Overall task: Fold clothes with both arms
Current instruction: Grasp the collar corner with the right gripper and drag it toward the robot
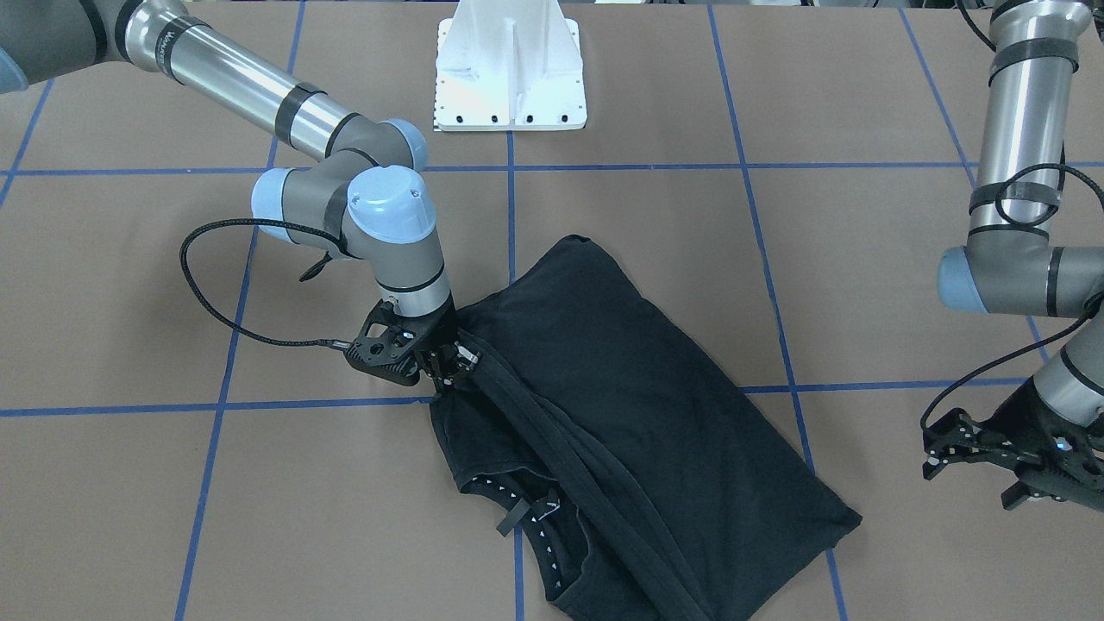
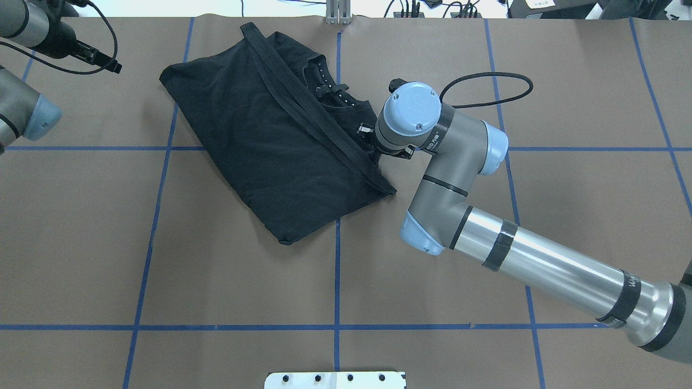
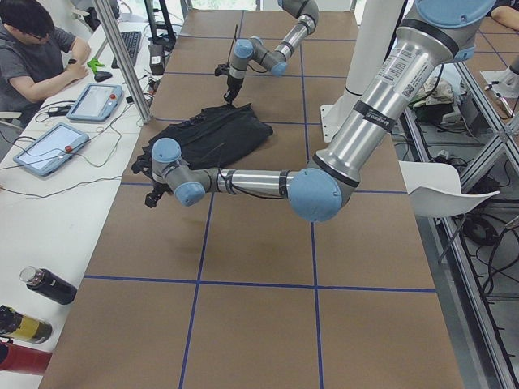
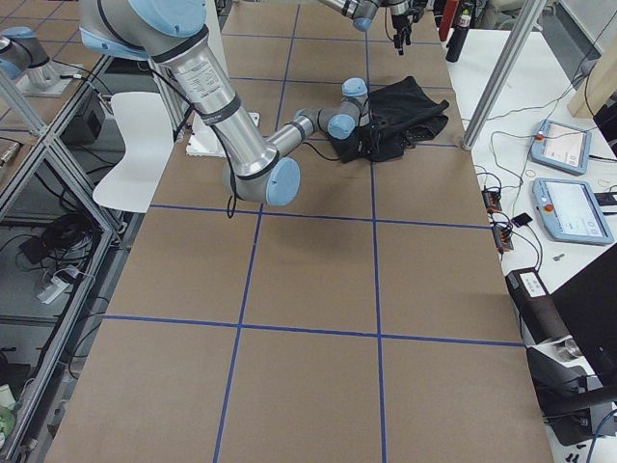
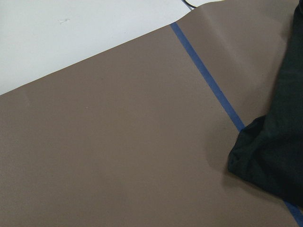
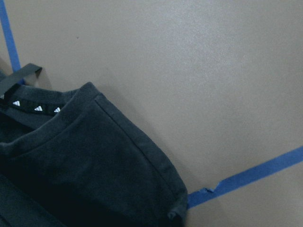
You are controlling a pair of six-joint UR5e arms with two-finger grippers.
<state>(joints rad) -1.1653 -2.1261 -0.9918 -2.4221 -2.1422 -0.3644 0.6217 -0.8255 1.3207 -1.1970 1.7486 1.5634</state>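
Right gripper (image 1: 450, 366) pinching T-shirt (image 1: 638, 405) hem.
Shirt lies just beside it on the table; left gripper (image 1: 1000, 473) spread wide, well apart.

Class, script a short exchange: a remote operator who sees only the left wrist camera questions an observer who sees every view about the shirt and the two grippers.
Operator: I see only one T-shirt corner by blue tape. Where is the right gripper?
Observer: It is down at the T-shirt's edge, beside a folded band.
Operator: And the left gripper?
Observer: It is apart from the T-shirt, off its other side.
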